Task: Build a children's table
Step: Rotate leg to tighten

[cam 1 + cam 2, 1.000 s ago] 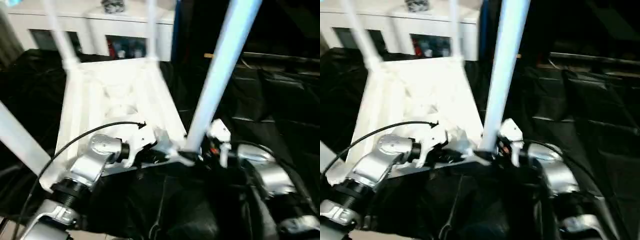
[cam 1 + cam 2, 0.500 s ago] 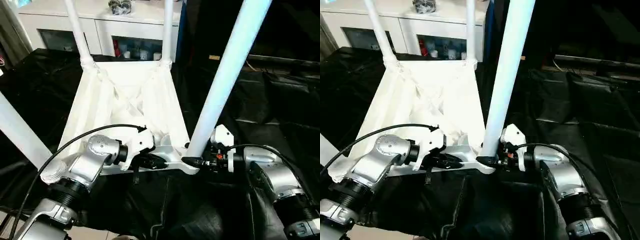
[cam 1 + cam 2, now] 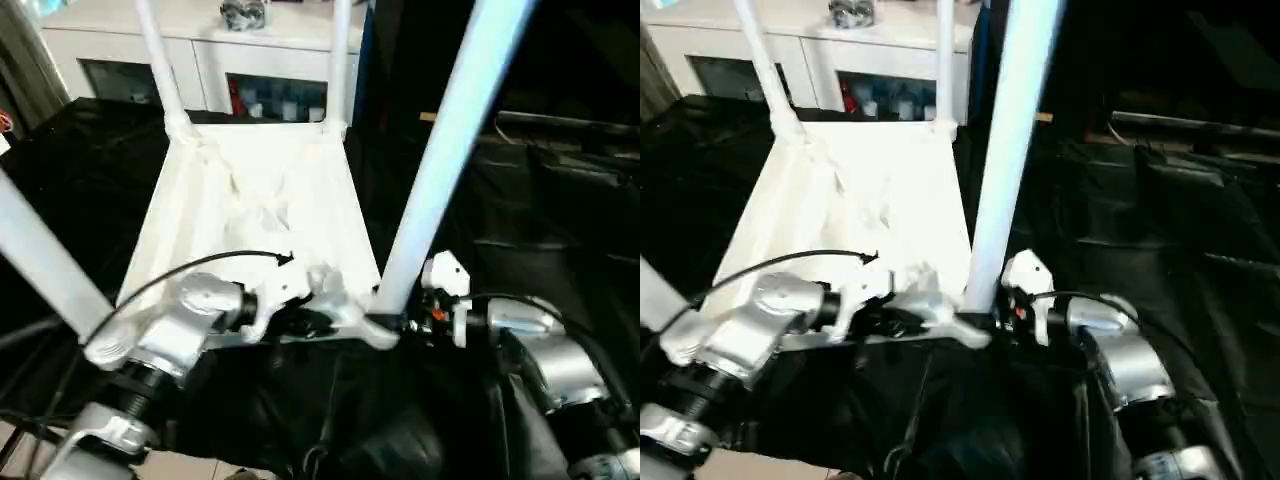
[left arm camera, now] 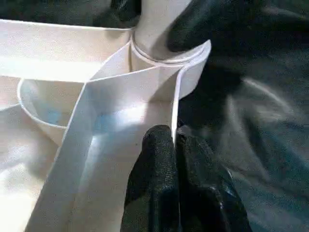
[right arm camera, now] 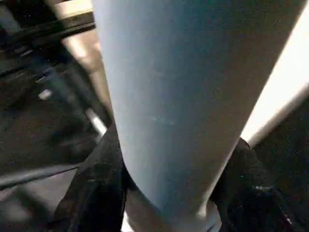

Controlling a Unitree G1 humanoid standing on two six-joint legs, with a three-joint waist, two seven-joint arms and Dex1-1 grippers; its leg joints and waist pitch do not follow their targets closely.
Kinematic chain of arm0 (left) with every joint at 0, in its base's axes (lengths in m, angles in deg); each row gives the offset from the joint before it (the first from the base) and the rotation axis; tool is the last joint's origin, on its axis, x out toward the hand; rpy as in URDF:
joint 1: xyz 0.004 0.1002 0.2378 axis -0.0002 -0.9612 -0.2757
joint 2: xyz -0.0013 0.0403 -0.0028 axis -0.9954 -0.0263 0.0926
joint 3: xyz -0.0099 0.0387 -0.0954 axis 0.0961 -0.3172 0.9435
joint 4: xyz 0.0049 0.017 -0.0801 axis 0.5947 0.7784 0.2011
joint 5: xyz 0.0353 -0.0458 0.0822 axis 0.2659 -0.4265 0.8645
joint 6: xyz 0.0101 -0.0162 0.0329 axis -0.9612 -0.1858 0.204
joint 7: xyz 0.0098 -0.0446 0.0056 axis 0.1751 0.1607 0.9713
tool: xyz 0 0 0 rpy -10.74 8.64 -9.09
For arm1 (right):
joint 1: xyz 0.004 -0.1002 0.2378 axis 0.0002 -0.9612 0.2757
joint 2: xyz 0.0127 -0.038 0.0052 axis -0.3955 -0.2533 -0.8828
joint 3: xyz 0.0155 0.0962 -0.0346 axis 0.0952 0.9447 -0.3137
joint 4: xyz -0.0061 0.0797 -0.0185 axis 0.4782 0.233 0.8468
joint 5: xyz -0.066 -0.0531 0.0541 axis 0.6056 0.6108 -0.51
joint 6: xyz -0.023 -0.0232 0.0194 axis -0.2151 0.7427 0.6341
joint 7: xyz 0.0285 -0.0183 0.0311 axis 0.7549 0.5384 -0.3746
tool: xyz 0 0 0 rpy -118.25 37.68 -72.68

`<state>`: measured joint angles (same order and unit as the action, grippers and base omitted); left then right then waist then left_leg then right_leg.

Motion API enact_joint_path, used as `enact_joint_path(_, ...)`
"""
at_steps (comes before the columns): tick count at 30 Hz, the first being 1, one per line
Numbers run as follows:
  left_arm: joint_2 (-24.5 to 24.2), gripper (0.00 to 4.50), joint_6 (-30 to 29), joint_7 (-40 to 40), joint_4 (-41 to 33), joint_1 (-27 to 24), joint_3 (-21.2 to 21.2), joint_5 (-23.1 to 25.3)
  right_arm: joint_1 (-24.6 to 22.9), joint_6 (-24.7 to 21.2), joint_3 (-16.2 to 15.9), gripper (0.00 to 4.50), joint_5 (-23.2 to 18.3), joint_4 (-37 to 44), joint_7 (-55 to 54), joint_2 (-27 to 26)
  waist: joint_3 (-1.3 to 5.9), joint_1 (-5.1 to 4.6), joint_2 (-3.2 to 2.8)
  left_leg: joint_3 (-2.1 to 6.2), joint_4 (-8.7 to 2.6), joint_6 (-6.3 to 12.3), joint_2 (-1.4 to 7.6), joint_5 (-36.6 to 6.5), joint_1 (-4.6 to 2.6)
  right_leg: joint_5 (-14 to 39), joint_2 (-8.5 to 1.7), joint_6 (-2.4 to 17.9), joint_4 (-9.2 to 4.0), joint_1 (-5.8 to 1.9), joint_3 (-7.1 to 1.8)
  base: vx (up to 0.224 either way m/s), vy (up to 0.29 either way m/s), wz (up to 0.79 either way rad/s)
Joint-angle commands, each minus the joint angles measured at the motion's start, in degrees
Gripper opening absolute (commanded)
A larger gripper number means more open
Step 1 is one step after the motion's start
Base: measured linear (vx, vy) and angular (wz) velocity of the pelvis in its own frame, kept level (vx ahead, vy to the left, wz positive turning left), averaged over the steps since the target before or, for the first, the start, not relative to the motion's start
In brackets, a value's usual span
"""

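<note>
The children's table lies upside down on the black cover, its white ribbed tabletop [image 3: 260, 190] facing up. Two far legs [image 3: 160, 60] [image 3: 338, 50] stand in their sockets. A near-left leg [image 3: 40, 260] rises at the picture's edge. The near-right leg [image 3: 440, 150] stands in the near-right corner socket [image 4: 164, 53]. My left gripper [image 3: 300, 322] is shut on the tabletop's thin near rim [image 4: 145, 96], just beside that socket. My right gripper [image 3: 385, 322] is shut on the base of the near-right leg, a black finger [image 5: 96, 188] pressed to each side of the tube.
The black-covered work table [image 3: 560, 220] stretches away to the right and behind. A white cabinet [image 3: 250, 40] with small objects on top stands past the far edge. A black cable [image 3: 190, 270] loops over my left forearm. Pale floor [image 3: 200, 465] lies below the table's near edge.
My right gripper's jaws have narrowed onto the base of the near-right leg. The left grip on the rim is unchanged. The head views have shifted and steadied.
</note>
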<state>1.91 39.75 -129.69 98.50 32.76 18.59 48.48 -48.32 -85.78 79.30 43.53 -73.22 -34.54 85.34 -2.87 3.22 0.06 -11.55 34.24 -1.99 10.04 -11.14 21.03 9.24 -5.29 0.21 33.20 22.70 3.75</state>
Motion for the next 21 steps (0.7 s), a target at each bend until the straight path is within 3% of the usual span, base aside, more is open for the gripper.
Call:
enact_joint_path(1,7.35,0.00,-6.32,15.02,-0.81,0.99,2.31,1.54,-1.00,-0.06,-1.51,1.95,-2.12,-1.43,-6.61,-8.38,2.92,-0.54,0.33,1.95,-5.00,-0.69,3.51,-18.59,-1.17,27.07,-3.79,9.71,-4.61,-1.44,-2.43,0.000,0.000,0.00)
enact_joint_path(3,10.04,0.00,-7.64,17.27,-0.81,0.98,2.01,1.63,-0.98,-0.11,-0.98,1.95,-1.32,-2.06,-11.22,-10.93,2.97,-0.94,0.74,2.24,-4.96,-1.03,3.25,-19.60,-1.06,29.51,-3.81,8.53,-5.02,-1.55,-2.09,0.000,0.000,0.00)
enact_joint_path(6,11.96,0.00,-8.27,19.18,-0.37,1.24,1.32,2.25,-1.07,-0.11,-0.81,1.95,-0.71,-2.39,-14.58,-13.12,2.88,-1.75,0.75,2.32,-4.89,-0.19,2.97,-20.01,-0.80,32.32,-3.76,6.65,-5.62,-1.40,-1.98,0.000,0.000,0.00)
enact_joint_path(7,12.62,0.00,-8.43,20.27,-0.18,1.40,1.08,2.68,-1.23,-0.10,-0.90,1.95,-0.51,-2.28,-15.72,-14.01,2.87,-1.75,0.45,2.37,-4.85,0.08,2.87,-20.22,-0.83,33.34,-3.73,6.06,-5.79,-1.25,-1.95,0.000,0.000,0.00)
enact_joint_path(10,14.53,0.00,-7.93,23.36,2.39,3.52,-0.04,5.12,1.16,1.27,-1.11,1.95,3.25,-6.28,-22.78,-17.75,2.78,-2.04,0.43,2.36,-4.82,0.13,2.74,-20.94,-0.98,34.66,-3.61,5.38,-6.22,-0.77,-1.83,0.000,0.000,0.00)
enact_joint_path(12,15.00,0.00,-7.94,23.25,2.80,4.06,-0.12,5.51,2.51,2.49,-1.21,1.95,4.89,-8.07,-24.42,-18.36,2.79,-2.55,-0.19,2.74,-4.98,-0.59,2.66,-22.75,-0.91,35.21,-3.47,4.98,-6.28,-1.01,-1.38,0.000,0.000,0.00)
enact_joint_path(16,14.39,0.00,-7.24,22.27,2.36,3.88,-0.45,5.83,3.68,1.92,1.94,1.95,2.38,-8.49,-26.07,-19.10,2.91,-3.16,0.00,2.85,-5.12,-0.11,2.84,-24.45,-0.87,33.07,-3.49,5.65,-6.26,-0.97,-1.43,0.000,0.000,0.00)
enact_joint_path(17,13.69,0.00,-7.18,20.58,1.48,3.55,-0.50,5.16,3.63,1.55,2.39,2.51,1.27,-8.10,-24.14,-18.29,2.96,-3.12,-0.06,2.79,-5.22,-0.09,2.93,-24.22,-0.84,31.62,-3.46,6.10,-6.12,-1.00,-1.53,0.000,0.000,0.00)
enact_joint_path(21,11.78,0.00,-5.96,17.12,0.15,2.89,-0.64,4.24,3.43,0.81,2.32,2.71,0.86,-7.24,-19.79,-16.14,3.05,-3.06,-0.07,2.74,-5.39,0.36,3.06,-23.71,-0.52,28.15,-3.50,7.45,-5.68,-1.30,-1.76,0.000,0.000,0.00)
